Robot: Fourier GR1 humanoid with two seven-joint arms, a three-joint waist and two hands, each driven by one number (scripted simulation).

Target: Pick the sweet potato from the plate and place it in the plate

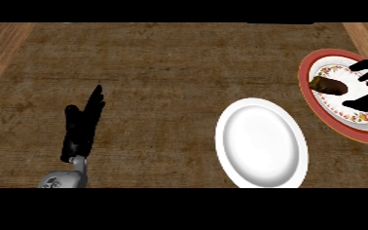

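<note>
A brown sweet potato lies on a red-rimmed, flower-patterned plate at the right edge of the view. My right hand comes in from the right edge over that plate, mostly cut off. Its fingers are above the potato's right end and its thumb is below it, spread with gaps on both sides, so the hand is open. A plain white plate sits nearer, to the lower left of the patterned one, with nothing on it. My left hand rests open at the lower left, fingers up.
The dark brown mat covers most of the counter. Lighter wooden counter shows at the far left and at the upper right corner.
</note>
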